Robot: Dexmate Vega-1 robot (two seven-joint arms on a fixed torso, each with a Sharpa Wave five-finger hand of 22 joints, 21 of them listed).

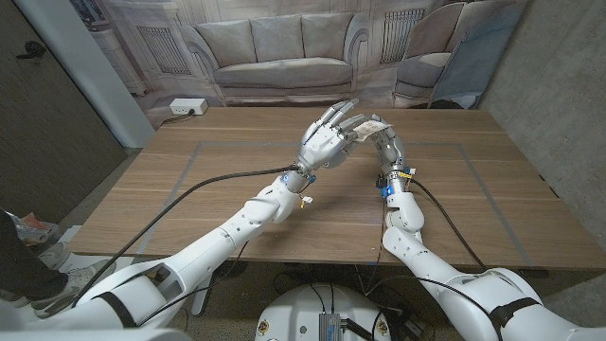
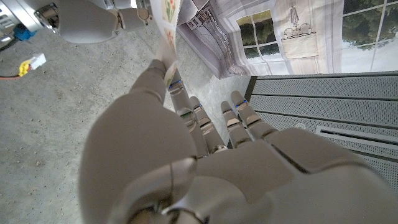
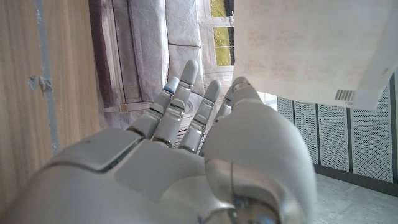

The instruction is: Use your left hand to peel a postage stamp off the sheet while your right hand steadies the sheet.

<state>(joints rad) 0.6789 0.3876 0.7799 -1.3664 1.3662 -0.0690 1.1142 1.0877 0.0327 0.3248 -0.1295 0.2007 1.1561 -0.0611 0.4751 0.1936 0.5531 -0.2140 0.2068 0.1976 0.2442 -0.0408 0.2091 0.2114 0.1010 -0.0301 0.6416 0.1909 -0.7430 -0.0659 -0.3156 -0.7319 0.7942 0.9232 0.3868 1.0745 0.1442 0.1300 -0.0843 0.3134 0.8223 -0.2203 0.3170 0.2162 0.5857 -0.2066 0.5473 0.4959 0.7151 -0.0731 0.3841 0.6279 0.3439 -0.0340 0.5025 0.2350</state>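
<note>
The stamp sheet (image 1: 372, 127) is a pale sheet held up in the air above the middle of the table. Its plain back with a small barcode shows as the sheet (image 3: 305, 43) in the right wrist view. My right hand (image 1: 387, 149) holds the sheet from below, thumb against it. My left hand (image 1: 331, 135) reaches in from the left, its other fingers spread. In the left wrist view the sheet (image 2: 168, 25) stands edge-on with printed stamps. My left thumb tip (image 2: 163, 70) pinches its lower edge against a finger. Whether a stamp has lifted there I cannot tell.
The wooden table (image 1: 227, 180) carries thin taped lines and a black cable (image 1: 204, 185) running to my left arm. A backdrop printed with a sofa (image 1: 279, 57) stands behind the far edge. A white power strip (image 1: 187, 107) lies at the far left corner.
</note>
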